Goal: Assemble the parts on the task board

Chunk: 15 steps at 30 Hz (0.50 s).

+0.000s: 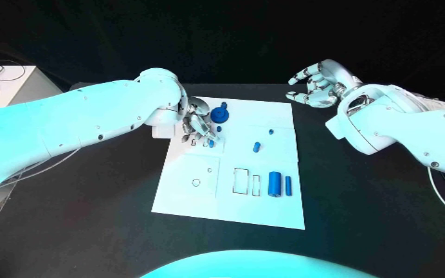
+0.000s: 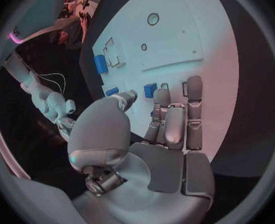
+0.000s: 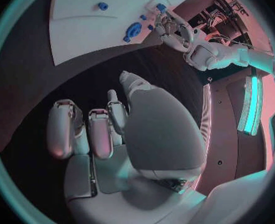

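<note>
The left hand hangs low over the far left part of the white board, fingers pointing down and slightly apart; a small blue piece lies just at its fingertips, and I cannot tell whether the hand pinches it or only touches it. Right beside this hand, on its far side, stands a round blue knob. A little beyond the fingertips, toward the middle of the board, sit two small blue pegs. Farther off, near the board's near edge, a thick blue cylinder and a thin blue bar lie side by side. The right hand hovers off the board over the black tabletop, fingers loosely curled and apart, grasping nothing.
</note>
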{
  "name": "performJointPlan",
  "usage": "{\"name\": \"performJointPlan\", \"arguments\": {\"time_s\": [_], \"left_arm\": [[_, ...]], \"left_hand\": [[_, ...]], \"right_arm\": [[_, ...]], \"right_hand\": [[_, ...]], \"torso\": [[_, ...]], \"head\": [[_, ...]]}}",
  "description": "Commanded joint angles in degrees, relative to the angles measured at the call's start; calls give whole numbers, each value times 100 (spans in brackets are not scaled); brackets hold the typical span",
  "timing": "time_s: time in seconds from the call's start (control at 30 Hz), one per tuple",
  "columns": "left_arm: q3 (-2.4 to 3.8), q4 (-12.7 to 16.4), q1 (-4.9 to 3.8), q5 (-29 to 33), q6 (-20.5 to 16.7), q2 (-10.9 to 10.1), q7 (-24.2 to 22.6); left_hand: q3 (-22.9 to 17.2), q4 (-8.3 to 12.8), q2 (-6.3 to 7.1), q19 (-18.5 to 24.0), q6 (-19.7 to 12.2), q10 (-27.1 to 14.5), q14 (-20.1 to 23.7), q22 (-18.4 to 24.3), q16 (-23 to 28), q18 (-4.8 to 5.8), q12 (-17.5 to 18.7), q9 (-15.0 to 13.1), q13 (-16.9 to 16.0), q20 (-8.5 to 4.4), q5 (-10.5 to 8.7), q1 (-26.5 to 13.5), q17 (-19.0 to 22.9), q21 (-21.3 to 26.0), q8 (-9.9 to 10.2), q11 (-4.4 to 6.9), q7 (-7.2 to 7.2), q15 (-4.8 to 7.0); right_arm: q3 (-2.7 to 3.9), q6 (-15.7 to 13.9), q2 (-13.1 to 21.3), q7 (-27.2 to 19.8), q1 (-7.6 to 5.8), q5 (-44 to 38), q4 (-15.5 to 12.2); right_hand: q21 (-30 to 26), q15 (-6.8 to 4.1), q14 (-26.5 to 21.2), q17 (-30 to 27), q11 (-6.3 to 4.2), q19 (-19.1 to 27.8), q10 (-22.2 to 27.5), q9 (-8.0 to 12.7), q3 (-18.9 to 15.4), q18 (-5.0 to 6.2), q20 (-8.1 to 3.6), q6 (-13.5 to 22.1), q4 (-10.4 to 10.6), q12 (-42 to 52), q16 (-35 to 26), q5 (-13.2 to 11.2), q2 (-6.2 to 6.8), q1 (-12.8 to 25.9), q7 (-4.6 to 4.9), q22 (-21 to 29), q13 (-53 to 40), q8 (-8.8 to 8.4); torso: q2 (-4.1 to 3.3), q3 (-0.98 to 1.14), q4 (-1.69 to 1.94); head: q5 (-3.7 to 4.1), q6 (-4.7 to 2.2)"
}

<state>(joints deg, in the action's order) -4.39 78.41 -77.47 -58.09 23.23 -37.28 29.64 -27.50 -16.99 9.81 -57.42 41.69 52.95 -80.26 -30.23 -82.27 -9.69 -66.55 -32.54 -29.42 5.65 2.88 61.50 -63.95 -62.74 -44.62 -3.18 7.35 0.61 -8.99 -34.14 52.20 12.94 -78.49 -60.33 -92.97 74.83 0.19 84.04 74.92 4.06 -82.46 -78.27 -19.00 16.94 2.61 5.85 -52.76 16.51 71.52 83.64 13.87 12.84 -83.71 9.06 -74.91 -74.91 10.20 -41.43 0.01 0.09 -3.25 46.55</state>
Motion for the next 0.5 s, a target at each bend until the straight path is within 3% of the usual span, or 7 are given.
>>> {"name": "performJointPlan", "arguments": {"time_s": [0.03, 0.5], "left_arm": [[-8, -7, -2, 52, 104, 15, 8], [-41, -44, 10, 152, 64, 42, 1]], "left_hand": [[-13, 28, -14, 0, -10, -30, -32, -2, -22, -87, -19, -10, 9, -35, 1, 48, -8, -21, -35, 25, -32, 3], [-84, 30, -50, 6, -27, -41, -35, -9, -31, -84, -25, -47, -10, -38, 2, 139, -32, -31, -48, 27, -33, 3]], "right_arm": [[2, 86, -10, 8, 0, -14, 7], [2, 108, -28, 28, 2, -14, 16]], "right_hand": [[-24, -41, 311, 571, -7, 24, 45, -8, 23, 97, -2, 31, -4, -25, -20, 37, 39, 35, -6, -651, -89, 27], [-42, -41, 309, 562, -6, 32, 48, -8, 33, 101, -2, 40, -5, -30, -27, 43, 36, 43, -5, -642, -84, 30]], "torso": [[1, -1, 7], [1, 1, 5]], "head": [[9, 6], [6, 27]]}}
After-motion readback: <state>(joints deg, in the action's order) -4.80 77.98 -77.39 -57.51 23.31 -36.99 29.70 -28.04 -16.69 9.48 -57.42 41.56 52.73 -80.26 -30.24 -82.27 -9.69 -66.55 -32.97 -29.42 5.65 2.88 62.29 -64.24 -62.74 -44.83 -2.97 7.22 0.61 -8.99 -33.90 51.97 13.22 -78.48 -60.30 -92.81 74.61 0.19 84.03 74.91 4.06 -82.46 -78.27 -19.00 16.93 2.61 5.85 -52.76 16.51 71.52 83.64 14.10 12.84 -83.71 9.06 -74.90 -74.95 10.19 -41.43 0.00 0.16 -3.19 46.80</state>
